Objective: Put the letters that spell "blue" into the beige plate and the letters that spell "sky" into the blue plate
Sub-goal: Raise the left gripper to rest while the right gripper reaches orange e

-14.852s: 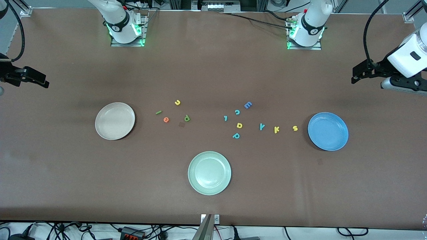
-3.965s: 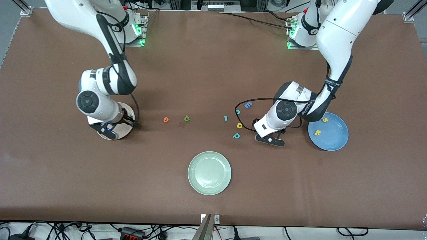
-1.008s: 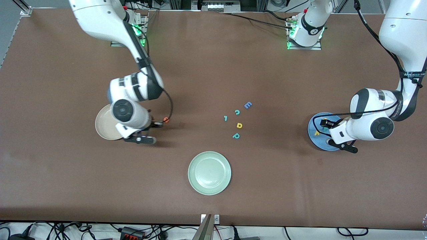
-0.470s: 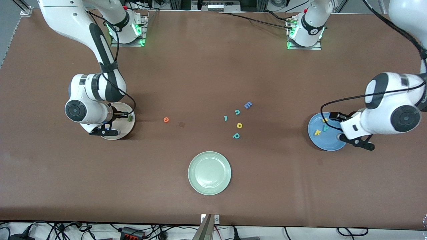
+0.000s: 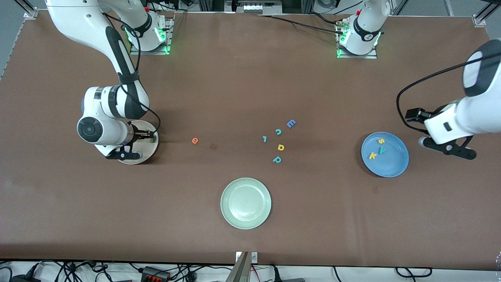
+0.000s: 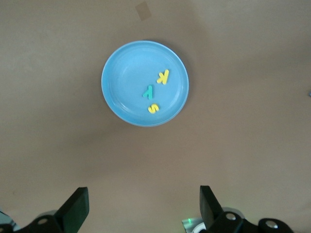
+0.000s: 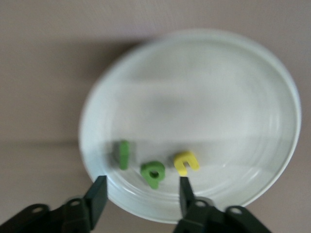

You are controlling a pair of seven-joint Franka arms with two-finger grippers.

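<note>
Your right gripper (image 7: 141, 191) hangs low over the beige plate (image 7: 233, 87) at the right arm's end of the table, fingers apart and holding nothing; in that plate you have the dark green l (image 7: 124, 154), the green b (image 7: 154, 174) and the yellow u (image 7: 185, 162) lying side by side near the rim; the orange e (image 5: 195, 140) lies on the bare table, apart from the plate toward the middle. Your left gripper (image 6: 141, 208) is up in the air over bare table just beside the blue plate (image 6: 119, 85), fingers spread wide, nothing between them; in that plate sit the yellow s (image 6: 153, 108), the teal y (image 6: 148, 91) and the yellow k (image 6: 163, 76), close together in a row. Mid-table you see the loose cluster: blue capital E (image 5: 291, 123), teal c (image 5: 278, 132), teal p-shaped letter (image 5: 277, 159), yellow d-shaped letter (image 5: 280, 147); the pale green plate (image 5: 235, 219) sits nearest the front camera.
</note>
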